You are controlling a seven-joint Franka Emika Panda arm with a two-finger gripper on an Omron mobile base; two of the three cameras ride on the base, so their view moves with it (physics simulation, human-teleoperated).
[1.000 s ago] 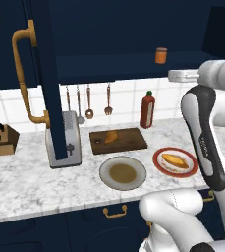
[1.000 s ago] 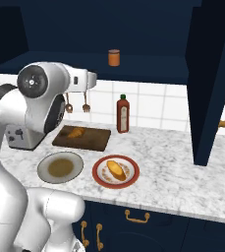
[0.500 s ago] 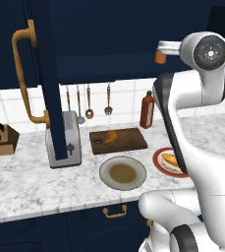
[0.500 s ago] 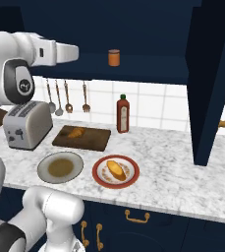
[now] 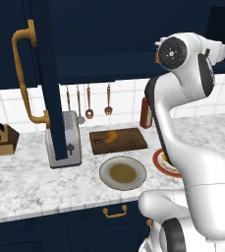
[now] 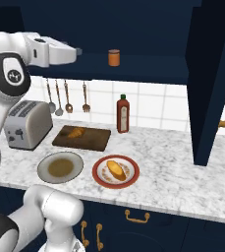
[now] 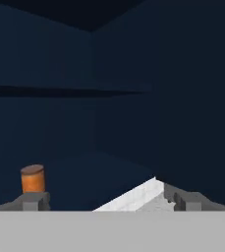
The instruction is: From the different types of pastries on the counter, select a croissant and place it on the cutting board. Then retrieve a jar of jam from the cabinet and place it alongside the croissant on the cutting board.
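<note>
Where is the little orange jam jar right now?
The jar of jam stands on the open cabinet's bottom shelf, above the red sauce bottle, ahead of the gripper's left finger.

Red plate [image 5: 163, 165] half behind arm

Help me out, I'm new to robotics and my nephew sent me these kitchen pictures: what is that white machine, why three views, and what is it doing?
It is a white robot arm on a drivable base, in a computer-rendered kitchen. Two cameras ride on the base and look over the arm from its left and right; the third sits on the hand and looks along the gripper.

On the marbled counter lie a dark cutting board with a croissant on it, a grey plate, a red-rimmed plate with a longer pastry, a toaster and a red sauce bottle.

The arm is raised toward the open cabinet, where an orange jar of jam stands on the shelf. The gripper's fingers are apart and hold nothing; the jar sits ahead of them, untouched.
</note>
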